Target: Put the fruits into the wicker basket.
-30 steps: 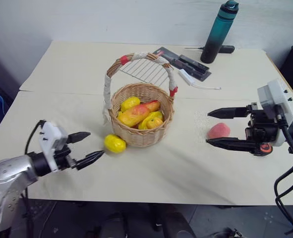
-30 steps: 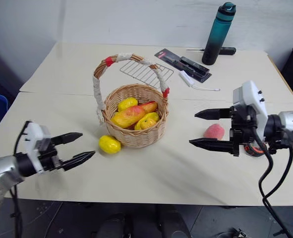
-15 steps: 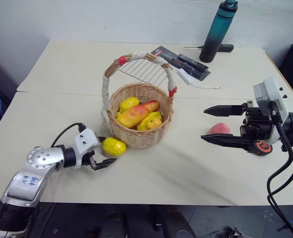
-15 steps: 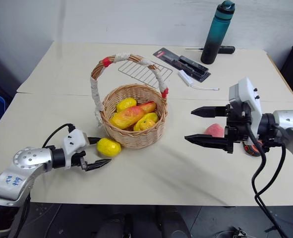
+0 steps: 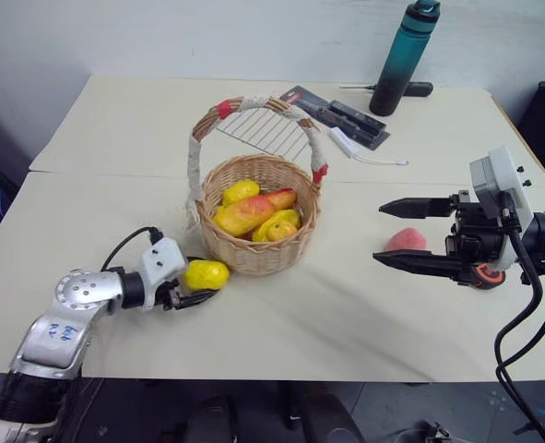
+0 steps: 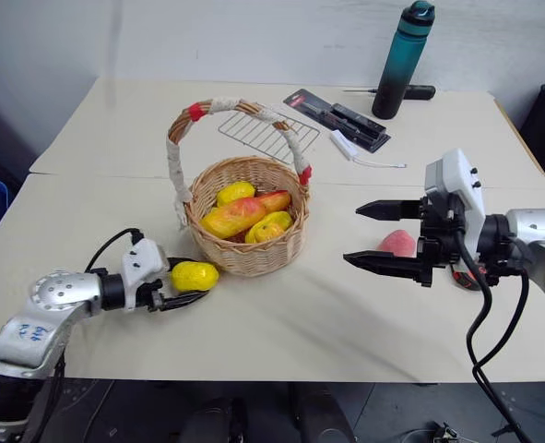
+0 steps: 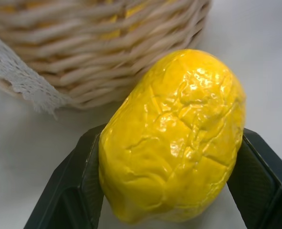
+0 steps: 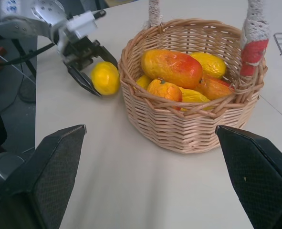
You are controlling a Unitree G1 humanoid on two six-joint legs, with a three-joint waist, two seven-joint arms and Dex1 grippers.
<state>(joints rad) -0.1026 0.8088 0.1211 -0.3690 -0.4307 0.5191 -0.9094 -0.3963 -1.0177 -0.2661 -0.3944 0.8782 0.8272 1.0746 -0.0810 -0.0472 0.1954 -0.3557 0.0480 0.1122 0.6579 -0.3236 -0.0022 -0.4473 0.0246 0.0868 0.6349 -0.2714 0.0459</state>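
Lemon grasped beside the basket
The lemon [image 5: 206, 274] is clamped by the left gripper [image 5: 195, 287] near the basket; the right gripper [image 5: 410, 234] is spread wide.

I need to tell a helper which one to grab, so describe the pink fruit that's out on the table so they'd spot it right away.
Start at the wicker basket in the middle of the table, then look toward the robot's right. The pink fruit lies alone on the bare tabletop there, seen between the right gripper's spread black fingers. It is round and pink-red, unlike the yellow fruit beside the basket.
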